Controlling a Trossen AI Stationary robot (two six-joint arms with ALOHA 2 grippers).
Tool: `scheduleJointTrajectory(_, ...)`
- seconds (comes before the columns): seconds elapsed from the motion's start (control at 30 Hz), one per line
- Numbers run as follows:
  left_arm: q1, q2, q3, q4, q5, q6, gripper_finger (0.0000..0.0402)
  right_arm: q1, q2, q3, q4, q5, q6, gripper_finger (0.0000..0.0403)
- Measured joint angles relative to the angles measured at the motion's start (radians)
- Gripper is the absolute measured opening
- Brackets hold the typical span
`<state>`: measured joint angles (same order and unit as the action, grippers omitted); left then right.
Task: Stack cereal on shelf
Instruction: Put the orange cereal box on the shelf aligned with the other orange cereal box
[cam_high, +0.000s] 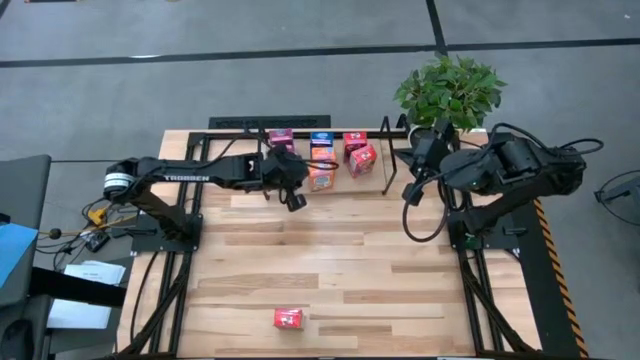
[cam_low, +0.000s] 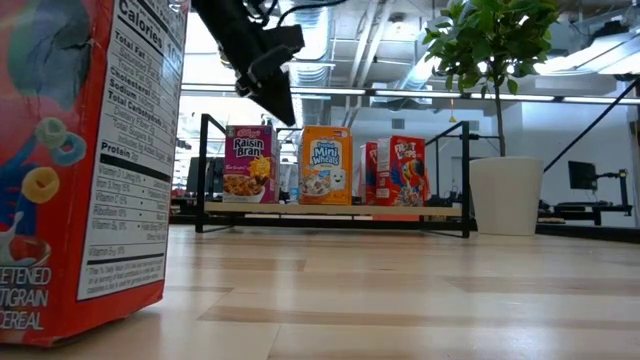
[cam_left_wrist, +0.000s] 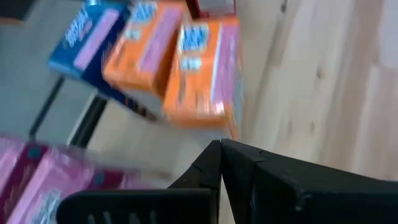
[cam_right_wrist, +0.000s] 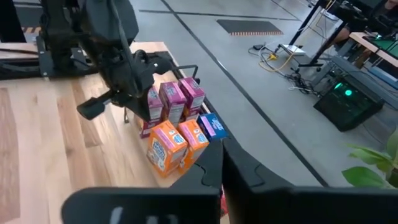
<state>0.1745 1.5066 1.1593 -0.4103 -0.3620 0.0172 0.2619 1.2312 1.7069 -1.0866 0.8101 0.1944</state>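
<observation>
A lone red cereal carton (cam_high: 288, 318) waits at the table's near edge; farther back, the left gripper (cam_high: 294, 200), pressed together and empty, hovers before the black wire shelf (cam_high: 243, 124) of stacked cartons; the right gripper (cam_high: 409, 193), also closed, idles beside it; fetching the stray box looks next

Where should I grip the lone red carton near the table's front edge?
Take the red carton across its two narrow sides, coming straight down from above. It stands alone on bare table, apart from the cartons on the shelf, so nothing blocks a vertical approach. The low view shows it upright with flat vertical faces. Which arm reaches it better I can't judge.
</observation>
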Motion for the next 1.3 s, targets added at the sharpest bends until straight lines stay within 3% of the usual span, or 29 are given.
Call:
scheduleJointTrajectory(0.17,0.000,0.032,0.004,0.016,-0.033,0.000,0.0000,0.013,0.000,0.000,-0.016,-0.001,0.005,0.0016)
scheduleJointTrajectory(0.37,0.003,0.034,0.004,0.017,-0.078,0.000,0.0000,0.038,0.000,0.000,-0.020,0.001,0.016,0.0035)
scheduleJointTrajectory(0.8,0.022,0.034,0.004,0.050,-0.056,0.000,0.0000,0.053,0.000,0.000,-0.037,-0.001,0.018,0.0017)
scheduleJointTrajectory(1.17,0.029,0.050,0.004,0.099,-0.054,0.015,0.0000,0.060,0.000,0.000,-0.040,-0.001,0.018,0.0040)
scheduleJointTrajectory(1.3,0.029,0.042,0.004,0.094,-0.111,0.015,0.0000,0.060,0.000,0.000,-0.057,-0.001,0.018,0.0030)
